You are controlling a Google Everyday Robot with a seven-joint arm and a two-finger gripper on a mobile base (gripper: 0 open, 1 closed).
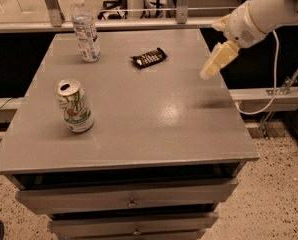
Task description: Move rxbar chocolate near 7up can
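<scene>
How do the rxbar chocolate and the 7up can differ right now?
Pose: the rxbar chocolate lies flat; the 7up can stands upright. Look: the bar is black with white lettering; the can is white and green. Place: the bar sits far centre; the can near left. Both rest on the grey table, neither held; the gripper hovers over the table's right edge, right of the bar.

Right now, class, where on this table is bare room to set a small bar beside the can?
The widest bare patch of the table runs right of the 7up can, in front of the rxbar chocolate. A smaller one lies between can and water bottle. The gripper hangs above the right edge, crowding that side.
</scene>
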